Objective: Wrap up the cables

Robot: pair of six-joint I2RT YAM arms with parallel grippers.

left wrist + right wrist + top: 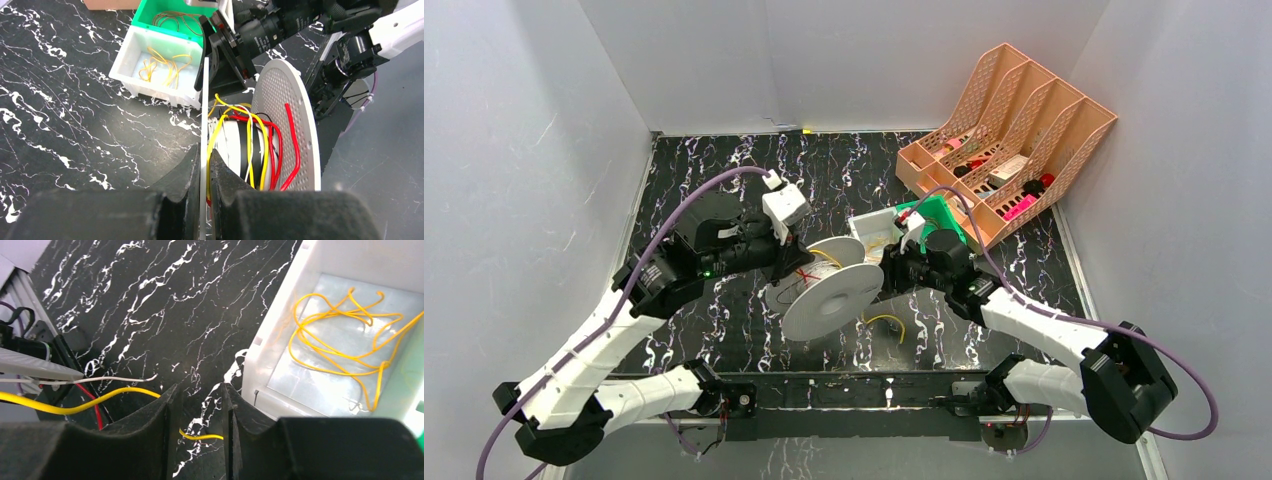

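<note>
- Two grippers meet at the spool (834, 295), which is tipped above the middle of the table (724, 170).
- Left gripper (203, 152): I see its fingers pressed together on the spool's thin near flange, pinching it edge-on.
- Right gripper (199, 390): fingers spread, with bare tabletop visible through the gap. It sits just right of the spool, beside the white bin (150, 92).
- Cables (249, 145): several yellow turns lie over the spool's core between the two flanges, mixed with red wires (277, 150).
- One yellow strand (30, 405) runs from the spool side toward the right gripper, passes behind its left finger and shows again low in the gap. I see neither finger pressing on it.
- A thin white wire (115, 379) runs just above that strand.
- The yellow strand's free end hangs curled in the air near the spool's lower right edge.
- More yellow cables (172, 67) lie loose in the white bin.
- Green bin (145, 15), touching the white one on its far side, holds brown wires (175, 20).
- Orange rack (1014, 130) stands at the far right corner.
</note>
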